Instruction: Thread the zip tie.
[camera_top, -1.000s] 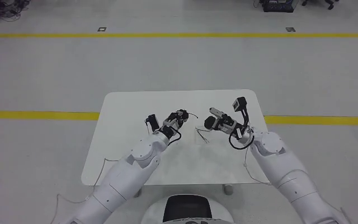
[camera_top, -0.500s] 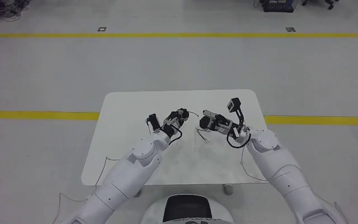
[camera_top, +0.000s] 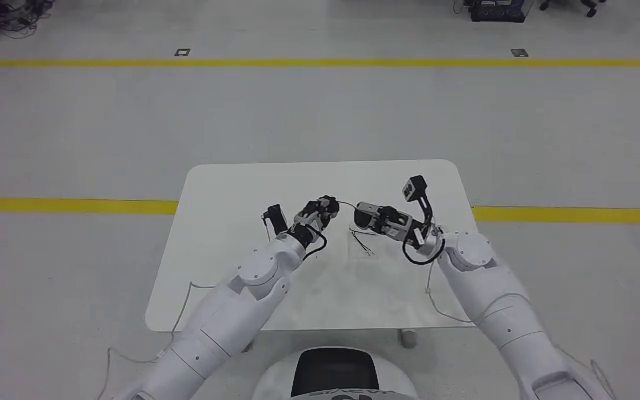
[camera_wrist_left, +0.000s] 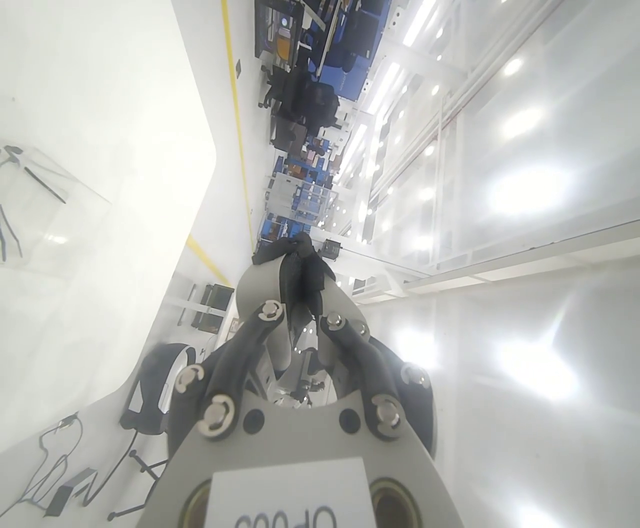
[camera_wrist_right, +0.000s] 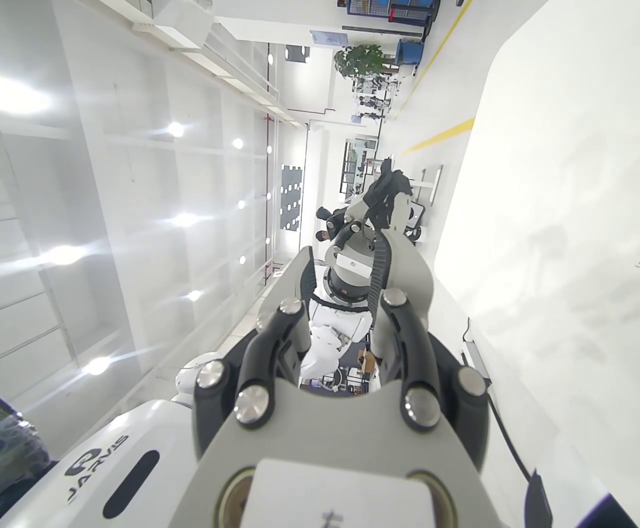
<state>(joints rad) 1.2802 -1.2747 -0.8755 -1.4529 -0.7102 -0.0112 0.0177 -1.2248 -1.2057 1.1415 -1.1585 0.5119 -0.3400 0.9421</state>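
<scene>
My left gripper (camera_wrist_left: 299, 260) clamps the thin black plastic zip tie (camera_top: 344, 204); right gripper (camera_wrist_right: 350, 250) is closing. Light, springy: I'd pinch its free tip.

Hair-thin zip tie (camera_top: 344, 204) barely traceable, its end hidden inside left claw (camera_wrist_left: 299, 252), clear bag (camera_wrist_left: 50, 225) cut off at edge

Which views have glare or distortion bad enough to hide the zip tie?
Left wrist view: ceiling lights flare hard and the table is washed out, its edge bowed by the wide lens; right wrist view: flare from the lights, soft shadows on the table; top view: even light, no glare, zip tie a thin dark line off the left gripper.
</scene>
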